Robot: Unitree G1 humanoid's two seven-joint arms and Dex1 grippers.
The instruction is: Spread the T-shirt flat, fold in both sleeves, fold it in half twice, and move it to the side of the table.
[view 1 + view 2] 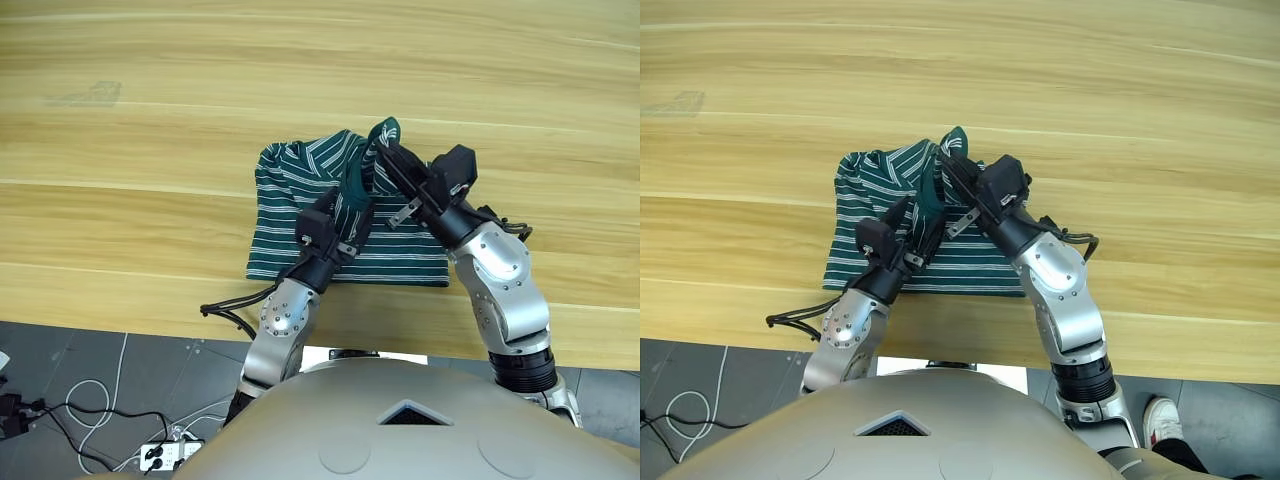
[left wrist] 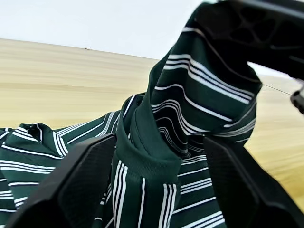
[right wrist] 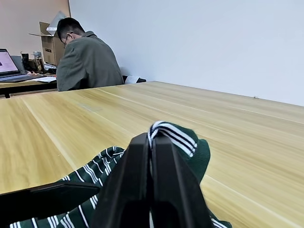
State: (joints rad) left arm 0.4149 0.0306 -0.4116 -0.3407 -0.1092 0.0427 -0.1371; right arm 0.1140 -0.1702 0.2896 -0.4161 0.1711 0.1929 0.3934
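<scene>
While right claw (image 1: 386,150) pinches T-shirt (image 1: 290,175) fold aloft | left claw (image 1: 352,212) straddles it

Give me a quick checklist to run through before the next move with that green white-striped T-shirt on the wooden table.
1. Right gripper pinching the raised fold of the green white-striped T-shirt: ok, fingers shut on the fabric.
2. Left gripper holding the same fold: cannot tell; its fingers stand apart on either side of it.
3. Shirt spread flat: not ok; the far edge is rumpled and one fold is lifted.
4. Shirt wholly on the light wooden table: ok; the near hem lies inside the near edge.
5. Both sleeves folded in: cannot tell.
</scene>
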